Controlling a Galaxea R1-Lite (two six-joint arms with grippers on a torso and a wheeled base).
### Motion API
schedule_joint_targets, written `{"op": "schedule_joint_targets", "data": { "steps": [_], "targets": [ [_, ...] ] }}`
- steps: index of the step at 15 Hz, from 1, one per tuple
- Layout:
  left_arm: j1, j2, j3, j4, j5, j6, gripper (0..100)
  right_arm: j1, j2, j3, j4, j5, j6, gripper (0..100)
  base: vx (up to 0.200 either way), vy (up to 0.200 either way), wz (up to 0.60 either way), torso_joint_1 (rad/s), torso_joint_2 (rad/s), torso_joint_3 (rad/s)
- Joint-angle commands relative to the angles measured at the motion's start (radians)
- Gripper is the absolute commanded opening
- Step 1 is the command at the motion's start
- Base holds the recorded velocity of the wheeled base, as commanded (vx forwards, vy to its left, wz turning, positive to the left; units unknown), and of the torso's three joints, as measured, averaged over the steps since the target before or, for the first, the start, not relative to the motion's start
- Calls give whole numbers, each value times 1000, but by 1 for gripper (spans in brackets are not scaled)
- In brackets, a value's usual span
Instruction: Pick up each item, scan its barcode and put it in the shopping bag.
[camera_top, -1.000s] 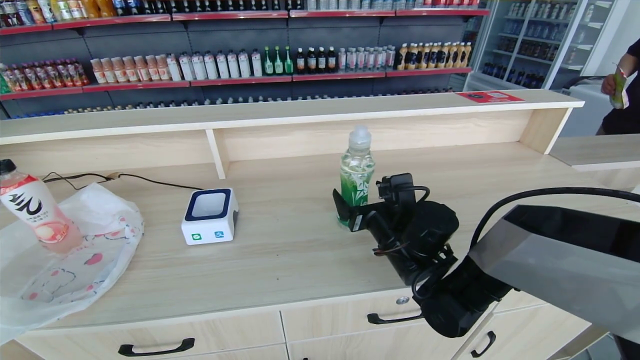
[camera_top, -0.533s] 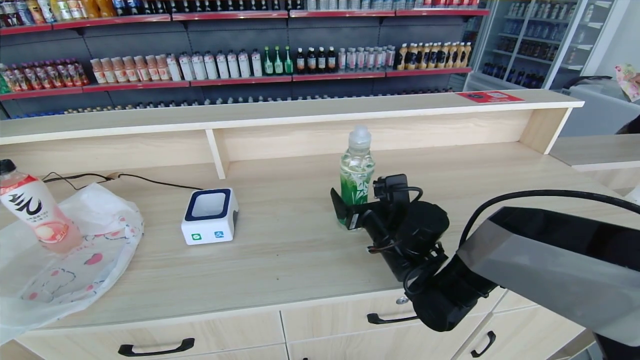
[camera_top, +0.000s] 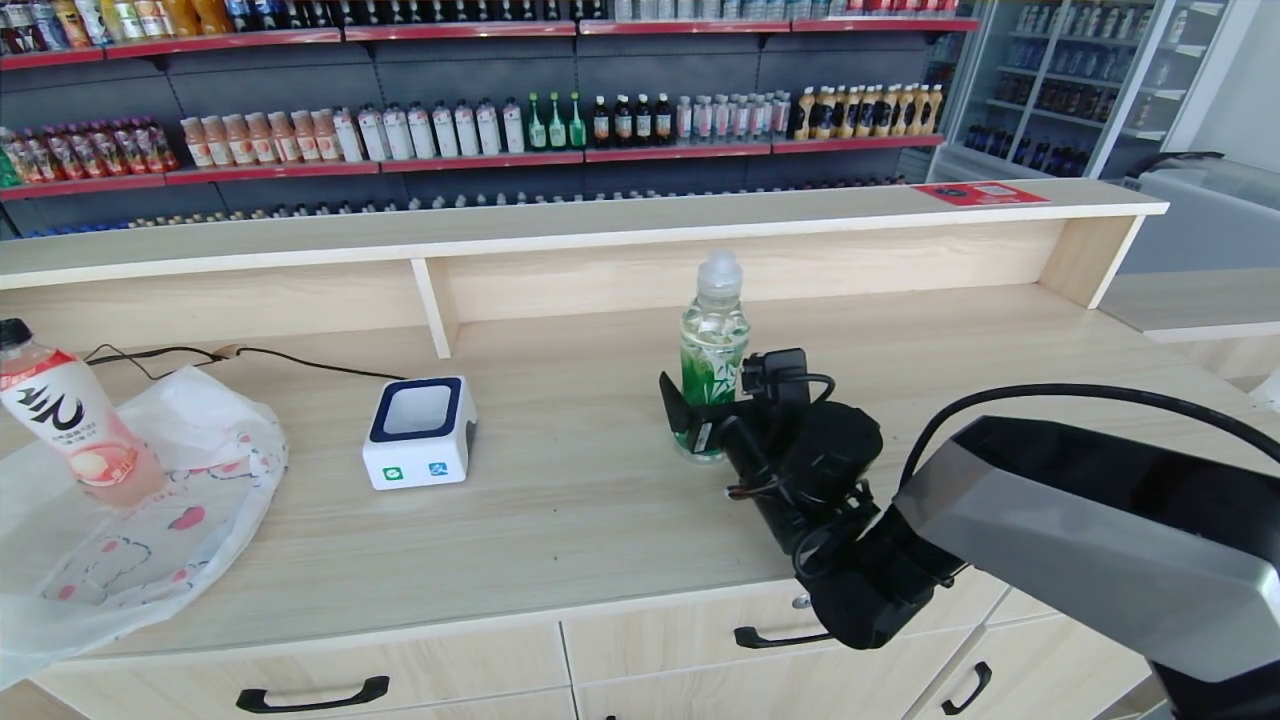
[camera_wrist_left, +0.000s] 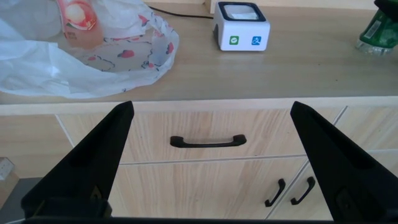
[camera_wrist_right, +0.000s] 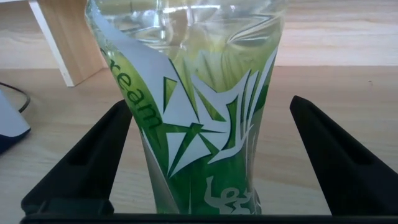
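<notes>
A clear bottle with a green label (camera_top: 713, 345) stands upright on the wooden counter (camera_top: 580, 500). My right gripper (camera_top: 703, 418) is open around its lower part. In the right wrist view the bottle (camera_wrist_right: 205, 124) stands between the spread fingers (camera_wrist_right: 93, 155) without touching them. At the far left a pink drink bottle (camera_top: 70, 420) stands in the white shopping bag (camera_top: 160, 520). A white barcode scanner (camera_top: 420, 430) sits between bag and green bottle. My left gripper (camera_wrist_left: 211, 107) hangs open in front of the drawers, below the counter edge, with the bag (camera_wrist_left: 81, 68) and scanner (camera_wrist_left: 241, 26) beyond it.
A raised wooden ledge (camera_top: 600, 225) with an upright divider (camera_top: 432, 305) runs along the back of the counter. A black cable (camera_top: 300, 362) leads to the scanner. Drawers with black handles (camera_top: 312, 695) lie under the counter. Shelves of drinks (camera_top: 480, 125) fill the far wall.
My right arm has crept forward and a little left, bringing its fingers further around the green bottle's base. The bottle, scanner and bag have not moved.
</notes>
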Motion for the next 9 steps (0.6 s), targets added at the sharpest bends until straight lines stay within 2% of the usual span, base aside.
{"op": "schedule_joint_targets", "data": {
  "steps": [1,9],
  "targets": [
    [0,1,0,-1,0,0,100,1,5,-6,-1,0,0,100,0,0,0,0,0,0],
    [0,1,0,-2,1,2,100,-2,19,-33,-1,1,3,100,0,0,0,0,0,0]
  ]
}}
